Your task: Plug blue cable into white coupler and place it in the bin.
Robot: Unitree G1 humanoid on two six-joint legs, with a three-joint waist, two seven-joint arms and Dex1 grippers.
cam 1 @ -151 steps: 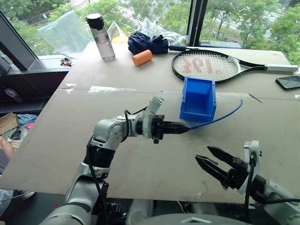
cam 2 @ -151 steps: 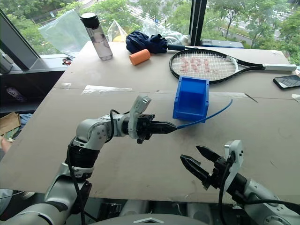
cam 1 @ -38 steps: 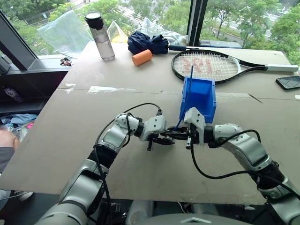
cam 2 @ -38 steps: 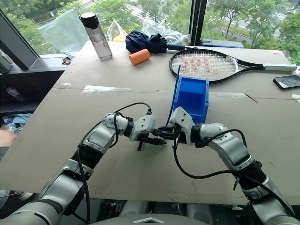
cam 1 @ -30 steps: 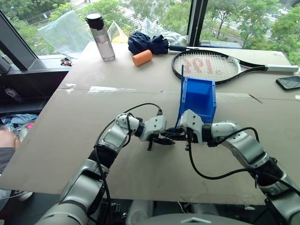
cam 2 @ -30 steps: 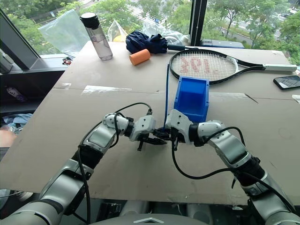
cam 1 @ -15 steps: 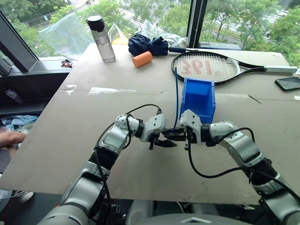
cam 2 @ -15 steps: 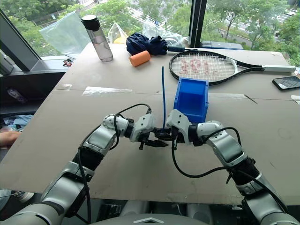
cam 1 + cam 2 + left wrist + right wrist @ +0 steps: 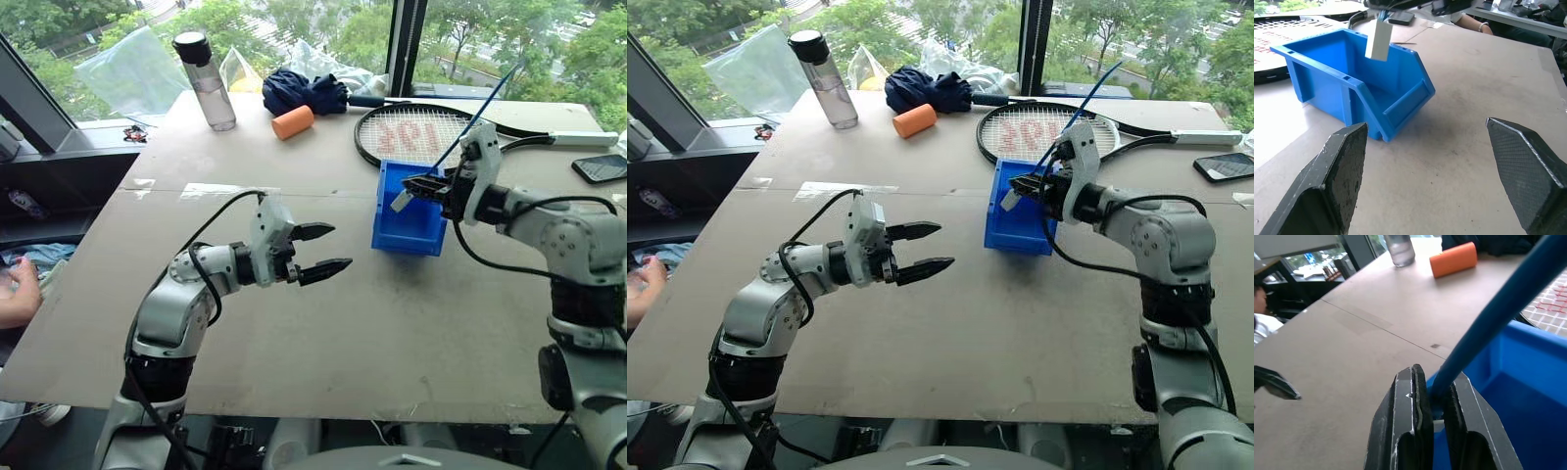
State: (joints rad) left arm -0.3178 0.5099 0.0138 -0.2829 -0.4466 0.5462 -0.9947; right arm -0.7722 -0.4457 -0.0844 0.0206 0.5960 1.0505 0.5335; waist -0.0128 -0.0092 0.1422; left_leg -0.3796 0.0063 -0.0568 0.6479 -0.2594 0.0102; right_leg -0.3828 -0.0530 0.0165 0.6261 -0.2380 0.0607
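The left pincer (image 9: 313, 252) is now hanging over the bench (image 9: 411, 323) with its fingers wide apart and holding nothing; half a second ago it was meeting the right one at the plug. The right pincer (image 9: 419, 186) is staying clamped on the blue cable (image 9: 477, 111) and has carried it up over the blue bin (image 9: 411, 217), the white coupler (image 9: 401, 201) dangling at the cable's end. I judge the plugging is done; only lowering into the bin is remaining.
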